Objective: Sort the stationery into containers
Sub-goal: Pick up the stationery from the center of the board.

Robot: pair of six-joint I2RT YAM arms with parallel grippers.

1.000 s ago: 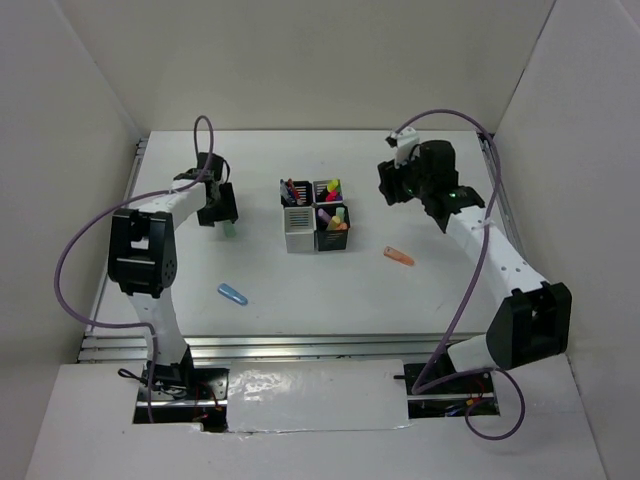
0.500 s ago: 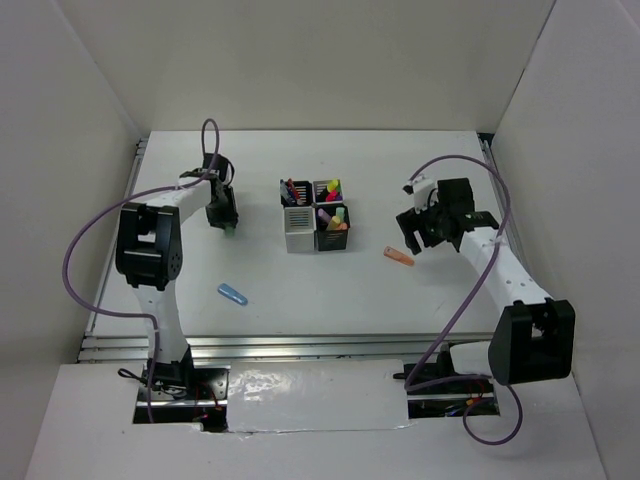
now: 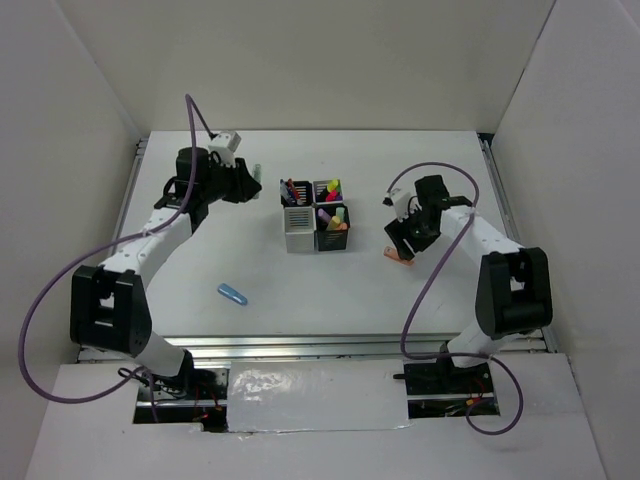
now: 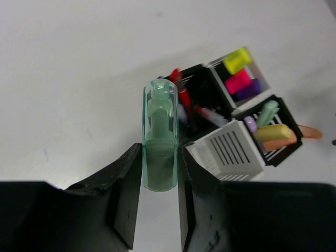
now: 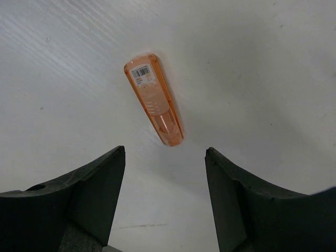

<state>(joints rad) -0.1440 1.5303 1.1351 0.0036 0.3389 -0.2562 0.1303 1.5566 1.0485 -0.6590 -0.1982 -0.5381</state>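
The 2x2 block of pen cups (image 3: 315, 216) stands mid-table, holding several pens and markers; it also shows in the left wrist view (image 4: 231, 142). My left gripper (image 3: 250, 179) is shut on a green pastel marker (image 4: 160, 142) and holds it above the table just left of the cups. My right gripper (image 3: 402, 243) is open and empty, hovering over an orange marker (image 5: 154, 98) that lies flat on the table, right of the cups (image 3: 400, 256). A blue marker (image 3: 232, 293) lies at the front left.
White walls close in the table on three sides. A metal rail (image 3: 300, 345) runs along the table's near edge. Purple cables loop off both arms.
My left gripper lifted the green marker off the table and swung right toward the cups. My right gripper moved back, coming down over the orange marker.
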